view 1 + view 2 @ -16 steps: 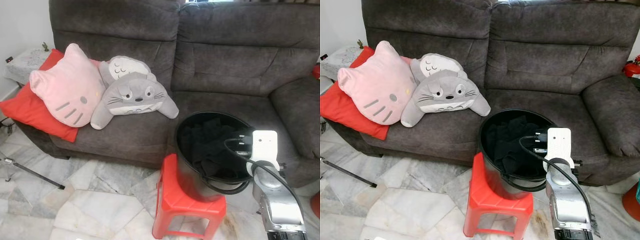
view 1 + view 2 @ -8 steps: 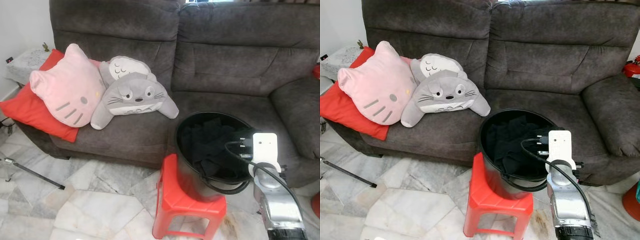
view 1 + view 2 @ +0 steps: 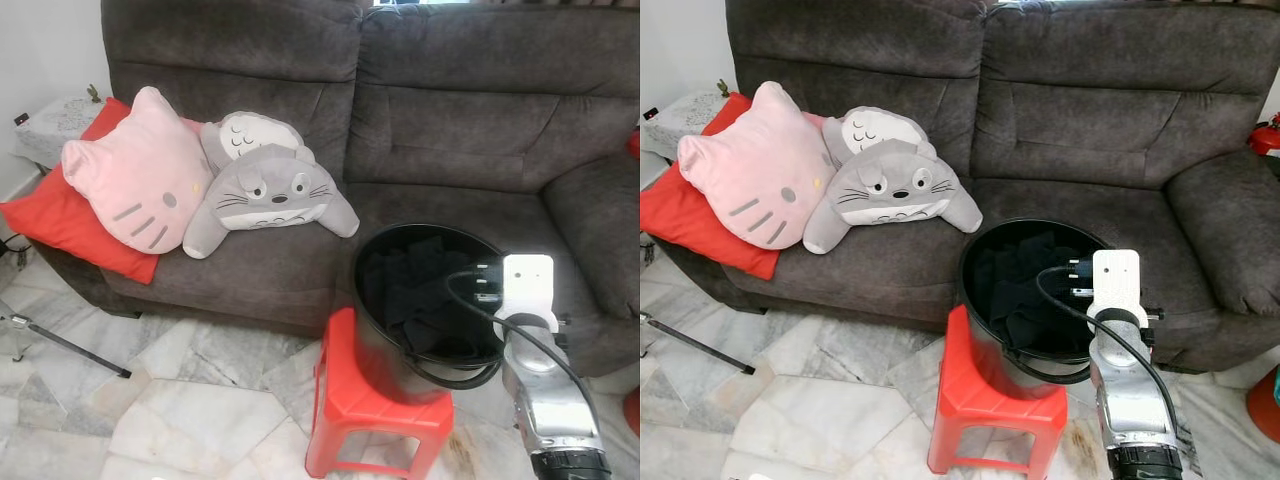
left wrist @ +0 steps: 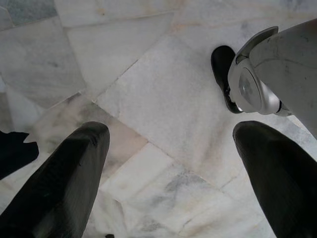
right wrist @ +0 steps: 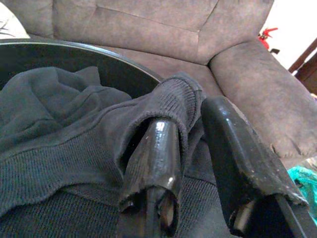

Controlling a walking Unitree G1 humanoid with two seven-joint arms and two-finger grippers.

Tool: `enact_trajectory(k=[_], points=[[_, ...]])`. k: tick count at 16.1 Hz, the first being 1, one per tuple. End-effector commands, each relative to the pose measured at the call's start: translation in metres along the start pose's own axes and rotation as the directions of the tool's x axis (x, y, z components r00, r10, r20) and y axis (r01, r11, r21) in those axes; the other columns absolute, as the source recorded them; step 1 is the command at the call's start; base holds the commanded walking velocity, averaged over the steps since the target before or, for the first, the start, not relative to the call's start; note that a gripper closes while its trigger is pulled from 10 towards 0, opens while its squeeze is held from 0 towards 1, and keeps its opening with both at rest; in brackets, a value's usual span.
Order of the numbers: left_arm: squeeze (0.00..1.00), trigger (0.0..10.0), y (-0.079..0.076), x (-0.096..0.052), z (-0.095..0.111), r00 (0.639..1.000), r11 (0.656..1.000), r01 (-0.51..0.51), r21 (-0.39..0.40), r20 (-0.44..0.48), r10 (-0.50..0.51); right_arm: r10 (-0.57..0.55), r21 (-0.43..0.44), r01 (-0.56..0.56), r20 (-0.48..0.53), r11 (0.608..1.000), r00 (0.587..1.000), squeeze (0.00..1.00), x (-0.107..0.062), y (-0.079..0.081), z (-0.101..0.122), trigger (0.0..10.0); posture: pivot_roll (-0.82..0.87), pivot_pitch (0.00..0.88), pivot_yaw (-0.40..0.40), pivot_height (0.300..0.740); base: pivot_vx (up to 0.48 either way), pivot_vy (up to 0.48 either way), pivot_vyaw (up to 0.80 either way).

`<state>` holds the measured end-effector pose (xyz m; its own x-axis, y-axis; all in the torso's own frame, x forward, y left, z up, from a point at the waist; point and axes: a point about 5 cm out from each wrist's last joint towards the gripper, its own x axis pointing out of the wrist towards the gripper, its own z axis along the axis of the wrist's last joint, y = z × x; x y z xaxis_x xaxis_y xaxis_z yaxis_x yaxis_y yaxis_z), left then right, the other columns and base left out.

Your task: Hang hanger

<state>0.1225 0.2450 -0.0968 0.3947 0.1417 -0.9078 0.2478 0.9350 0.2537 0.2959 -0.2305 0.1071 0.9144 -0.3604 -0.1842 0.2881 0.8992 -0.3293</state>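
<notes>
A black bucket (image 3: 362,262) stands on a red plastic stool (image 3: 370,400) in front of the sofa, with dark clothes (image 3: 410,290) piled inside. My right arm (image 3: 545,400) reaches over the bucket's near rim. In the right wrist view my right gripper (image 5: 193,119) is down in the pile, open, with a fold of dark knit garment (image 5: 171,96) that wraps over one finger (image 5: 158,148). I can make out no hanger. My left gripper (image 4: 171,131) hangs open above the marble floor, nothing between its fingers.
A grey sofa (image 3: 450,130) holds a pink cat cushion (image 3: 135,185), a grey plush toy (image 3: 270,190) and a red cushion (image 3: 50,215). A thin metal leg (image 3: 70,345) lies across the marble floor at left. My own foot (image 4: 223,74) is near the left gripper.
The view has hardly shifted. My right arm stays at the bucket with hardly any movement.
</notes>
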Motion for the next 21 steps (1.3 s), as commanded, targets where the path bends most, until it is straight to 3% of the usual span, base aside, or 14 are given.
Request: enact_trajectory(k=[1,15,18,21], points=[[0.00,10.0,0.001,-0.001,-0.003,1.000,1.000,-0.001,0.005,-0.010,0.001,-0.003,-0.016,0.003,0.003,1.000,1.000,0.00,0.001,-0.002,0.000,10.0,-0.09,0.000,0.004,0.740,0.000,0.000,0.00],[0.00,10.0,0.001,-0.001,-0.003,1.000,1.000,-0.001,0.005,-0.010,0.001,-0.003,-0.016,0.003,0.003,1.000,1.000,0.00,0.001,-0.002,0.000,10.0,-0.09,0.000,0.004,0.740,0.000,0.000,0.00],[0.00,10.0,0.000,-0.001,-0.004,1.000,1.000,0.001,0.005,-0.008,-0.001,0.041,-0.096,-0.052,-0.115,0.994,0.993,0.00,0.002,0.008,-0.022,10.0,-0.08,0.000,-0.001,0.740,0.000,0.000,0.00],[0.00,10.0,0.000,-0.001,-0.004,1.000,1.000,0.000,0.003,-0.008,0.000,0.048,-0.100,-0.061,-0.128,0.993,0.991,0.00,0.002,0.010,-0.024,10.0,-0.08,0.000,-0.001,0.740,0.000,0.000,0.00]])
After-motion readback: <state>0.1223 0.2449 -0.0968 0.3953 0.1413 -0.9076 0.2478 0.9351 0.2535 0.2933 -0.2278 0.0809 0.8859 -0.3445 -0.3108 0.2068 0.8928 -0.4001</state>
